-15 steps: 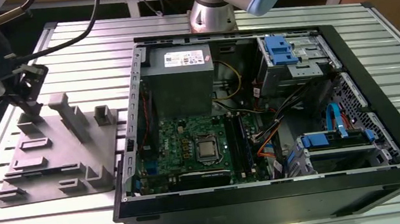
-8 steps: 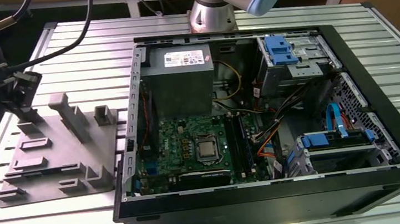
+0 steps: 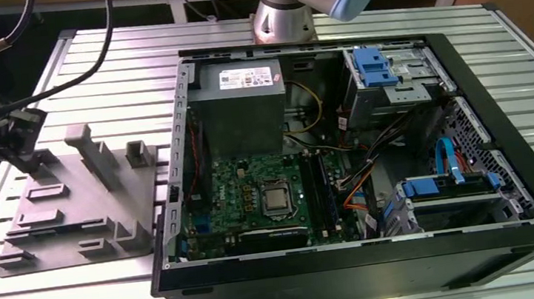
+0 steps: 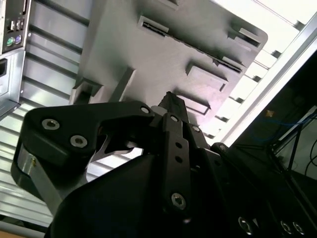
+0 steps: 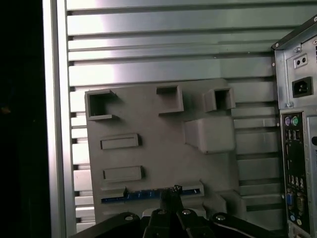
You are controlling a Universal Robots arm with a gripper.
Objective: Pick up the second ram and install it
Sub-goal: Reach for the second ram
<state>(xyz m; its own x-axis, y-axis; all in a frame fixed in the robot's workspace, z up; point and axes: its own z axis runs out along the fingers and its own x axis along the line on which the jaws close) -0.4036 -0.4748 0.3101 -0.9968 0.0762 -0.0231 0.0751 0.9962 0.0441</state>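
Blue memory stick (image 5: 138, 195), likely light, stiff yet fragile, on edge in holder (image 5: 148, 109) right under pincer (image 5: 171, 190), seemingly clamped tight mid-length across its flat faces.

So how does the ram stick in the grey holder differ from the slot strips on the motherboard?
The ram stick is bluish; the slot strips are black. The stick sits in the grey holder outside the case, at the gripper; the strips are fixed on the green motherboard inside the case. Both are long and thin.
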